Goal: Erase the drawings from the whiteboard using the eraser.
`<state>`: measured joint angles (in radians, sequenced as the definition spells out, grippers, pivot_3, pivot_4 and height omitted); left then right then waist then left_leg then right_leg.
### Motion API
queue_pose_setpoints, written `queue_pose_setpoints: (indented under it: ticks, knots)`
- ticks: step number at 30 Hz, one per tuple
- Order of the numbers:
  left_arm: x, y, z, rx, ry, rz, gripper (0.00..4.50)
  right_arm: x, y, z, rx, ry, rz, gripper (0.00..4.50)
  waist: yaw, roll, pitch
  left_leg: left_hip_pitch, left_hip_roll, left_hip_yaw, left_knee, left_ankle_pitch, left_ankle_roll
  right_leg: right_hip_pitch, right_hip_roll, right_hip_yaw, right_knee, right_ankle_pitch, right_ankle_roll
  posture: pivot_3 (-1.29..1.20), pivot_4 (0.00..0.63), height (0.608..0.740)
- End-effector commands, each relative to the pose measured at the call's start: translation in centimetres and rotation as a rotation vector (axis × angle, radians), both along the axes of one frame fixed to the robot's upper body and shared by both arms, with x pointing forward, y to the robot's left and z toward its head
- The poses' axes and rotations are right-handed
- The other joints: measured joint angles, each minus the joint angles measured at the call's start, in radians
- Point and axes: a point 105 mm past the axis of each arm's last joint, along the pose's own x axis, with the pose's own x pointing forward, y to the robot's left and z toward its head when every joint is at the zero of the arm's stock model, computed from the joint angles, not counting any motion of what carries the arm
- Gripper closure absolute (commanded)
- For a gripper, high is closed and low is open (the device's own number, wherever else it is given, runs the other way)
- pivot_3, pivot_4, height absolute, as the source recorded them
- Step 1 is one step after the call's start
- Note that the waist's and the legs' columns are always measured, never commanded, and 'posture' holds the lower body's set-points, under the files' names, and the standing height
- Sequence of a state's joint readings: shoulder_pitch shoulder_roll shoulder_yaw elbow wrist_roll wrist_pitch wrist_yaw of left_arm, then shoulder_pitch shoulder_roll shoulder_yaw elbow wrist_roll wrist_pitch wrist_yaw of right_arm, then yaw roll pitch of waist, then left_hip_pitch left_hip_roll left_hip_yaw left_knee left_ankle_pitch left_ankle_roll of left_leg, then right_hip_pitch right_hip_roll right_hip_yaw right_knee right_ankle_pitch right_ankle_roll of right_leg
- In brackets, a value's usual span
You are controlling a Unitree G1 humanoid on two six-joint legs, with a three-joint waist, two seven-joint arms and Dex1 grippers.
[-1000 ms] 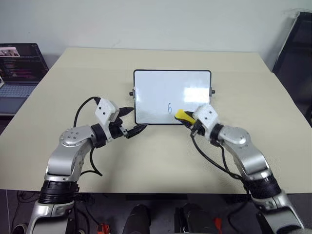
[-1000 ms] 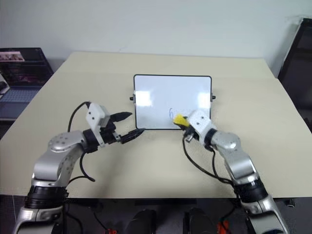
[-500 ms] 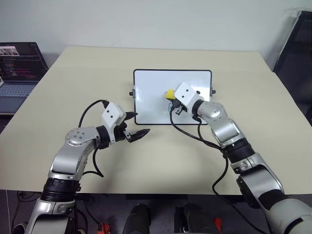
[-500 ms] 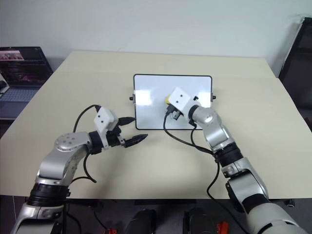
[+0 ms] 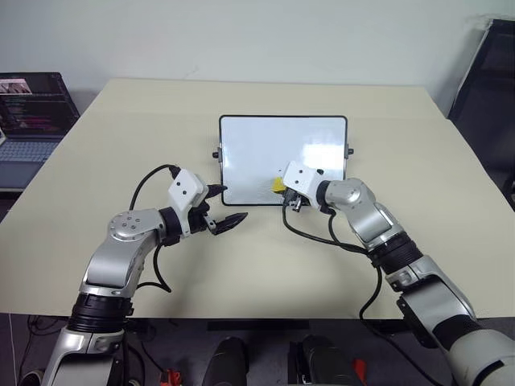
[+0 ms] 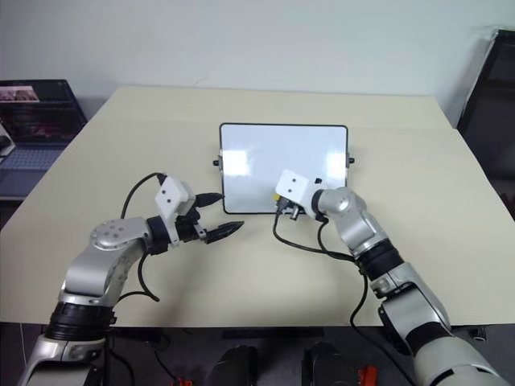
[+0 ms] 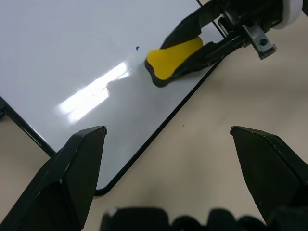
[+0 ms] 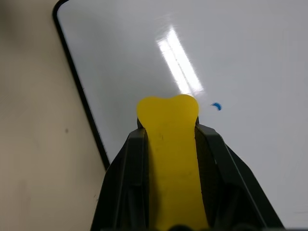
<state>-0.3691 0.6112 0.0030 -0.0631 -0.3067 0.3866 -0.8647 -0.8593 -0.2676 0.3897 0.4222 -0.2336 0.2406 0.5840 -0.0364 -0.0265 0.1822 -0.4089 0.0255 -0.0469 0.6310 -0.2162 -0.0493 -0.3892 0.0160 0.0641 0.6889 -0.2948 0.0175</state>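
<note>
The whiteboard [image 5: 282, 159] lies flat at the centre of the frame on a beige table [image 5: 121, 145], its long sides running left to right, with 1 small black knob on each short side. Bare tabletop surrounds it on all 4 sides: a wide band above it toward the far edge, broad stretches to left and right, and a deep strip below it down to the table's near edge. A laptop [image 5: 30, 112] sits off the table at the upper left of the frame, and a dark chair-like shape [image 5: 487, 88] stands at the upper right, both well apart from the board.

The right gripper [image 5: 281, 186] reaches over the board's lower edge, a little right of the board's middle, its 2 black fingers clamped on the eraser [image 8: 169, 144]. The eraser is a yellow block with a dark underside; its rounded, notched end sticks out past the fingers and sits on the white surface close to the black frame.

Of the drawings [image 8: 217, 106], 1 small curved blue fleck shows just beside the eraser's tip; the board around it looks white, with bright glare streaks.

The left gripper [image 5: 222, 204] hovers at the board's lower left corner, fingers spread wide and empty, 1 tip near the frame and the other over bare table.
</note>
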Motion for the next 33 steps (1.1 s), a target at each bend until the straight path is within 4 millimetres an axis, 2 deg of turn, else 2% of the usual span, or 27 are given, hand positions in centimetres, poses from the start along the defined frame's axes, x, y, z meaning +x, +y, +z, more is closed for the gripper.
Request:
queue_pose_setpoints:
  ticks: [1,6,10,14,17,21,23,27,33]
  knots:
    - [-0.1,-0.6,1.1,0.004,-0.049,-0.029,0.00,1.8,-0.9,3.6,0.065,-0.138,-0.092,3.52,0.000,0.000,0.000,0.000,0.000,0.000,0.000,0.000,0.000,0.000,0.000,0.000,0.001,0.000,0.000,0.00,0.150,0.740]
    - [-0.1,-0.8,1.1,0.003,-0.047,-0.034,0.00,1.7,-0.2,3.0,0.046,-0.112,-0.068,3.52,-0.003,0.000,0.000,0.001,0.000,0.000,0.000,0.000,0.000,0.000,0.000,0.000,0.001,0.000,0.000,0.00,0.150,0.740]
    - [-0.1,-0.8,1.1,0.001,-0.045,-0.034,0.00,0.5,-0.5,0.2,-0.046,0.011,-0.010,3.52,-0.004,0.000,0.000,0.001,0.000,0.000,-0.001,0.000,0.000,0.000,0.000,0.001,0.001,0.000,0.000,0.00,0.150,0.740]
    - [-0.2,-0.7,1.1,0.001,-0.045,-0.032,0.00,-0.5,-1.5,-1.7,-0.140,0.073,0.025,3.52,-0.005,0.000,0.000,0.001,0.000,0.000,0.000,0.000,0.000,0.000,0.000,0.000,0.001,0.000,0.000,0.00,0.150,0.740]
    - [-0.2,-0.8,1.1,0.001,-0.045,-0.034,0.00,-0.6,-1.6,-1.5,-0.168,0.052,0.036,3.52,-0.005,0.000,0.000,0.003,0.000,0.000,0.000,0.000,0.000,0.001,0.000,0.000,0.003,0.000,0.000,0.00,0.150,0.740]
    - [-0.3,-1.0,1.1,0.005,-0.039,-0.041,0.00,1.4,-1.7,2.0,-0.101,-0.138,-0.062,3.52,-0.007,0.000,0.000,0.004,0.000,0.001,0.000,0.000,0.000,0.001,0.000,0.002,0.005,0.000,0.000,0.00,0.150,0.740]
    - [-0.4,-0.8,0.8,0.021,-0.030,-0.046,0.00,1.8,-1.6,3.1,-0.081,-0.179,-0.075,3.52,-0.010,0.000,0.000,0.006,0.000,0.003,0.001,0.000,0.000,0.001,0.000,0.003,0.007,0.000,0.000,0.00,0.150,0.740]
    - [-0.6,-0.7,0.5,0.031,-0.018,-0.049,0.00,1.1,-1.3,1.9,-0.120,-0.131,-0.030,3.52,-0.010,0.000,0.000,0.006,0.000,0.005,0.000,0.001,0.000,0.001,0.000,0.004,0.007,0.000,0.000,0.00,0.150,0.740]
    - [-0.9,-0.6,0.2,0.037,-0.007,-0.055,0.00,-1.5,0.3,-0.6,-0.202,-0.038,0.124,3.52,-0.016,0.000,0.000,0.006,0.000,0.005,-0.001,0.000,0.000,0.001,0.000,0.004,0.005,-0.001,-0.001,0.00,0.150,0.740]
